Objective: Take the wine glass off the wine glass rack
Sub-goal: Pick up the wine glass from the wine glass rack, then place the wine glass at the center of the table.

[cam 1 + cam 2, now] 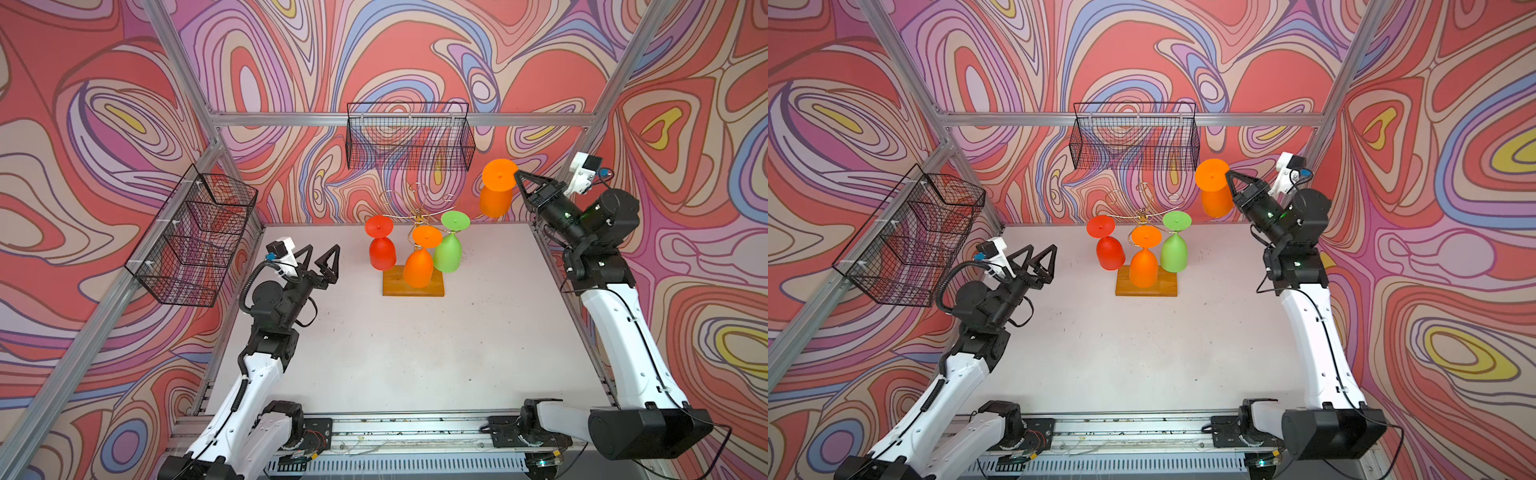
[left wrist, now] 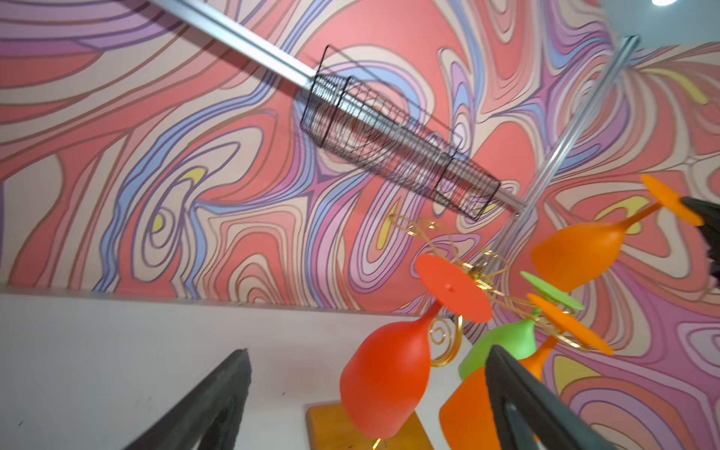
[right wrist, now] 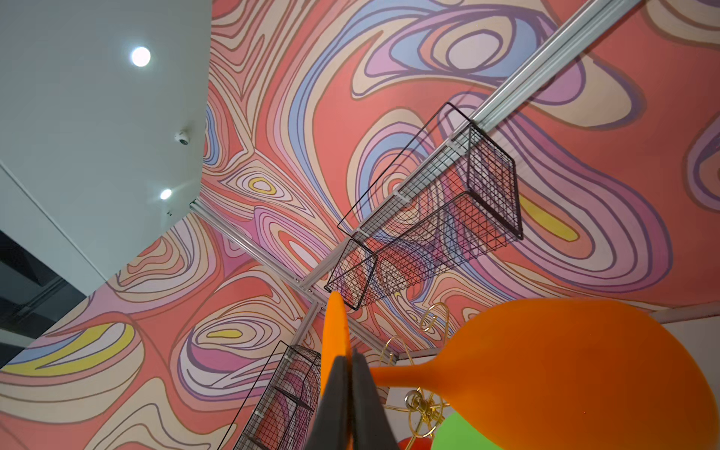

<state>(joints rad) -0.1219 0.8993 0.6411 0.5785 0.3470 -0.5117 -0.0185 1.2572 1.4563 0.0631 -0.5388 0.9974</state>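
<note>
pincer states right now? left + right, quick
Left pincer: open, holding nothing.
Right pincer: closed on the foot of the raised orange wine glass, which hangs bowl-down beside the wine glass rack.

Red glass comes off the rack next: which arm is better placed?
Left. The left gripper is open, empty and near the red glass on the rack. The right gripper is shut on an orange glass, held high beside the rack.
</note>
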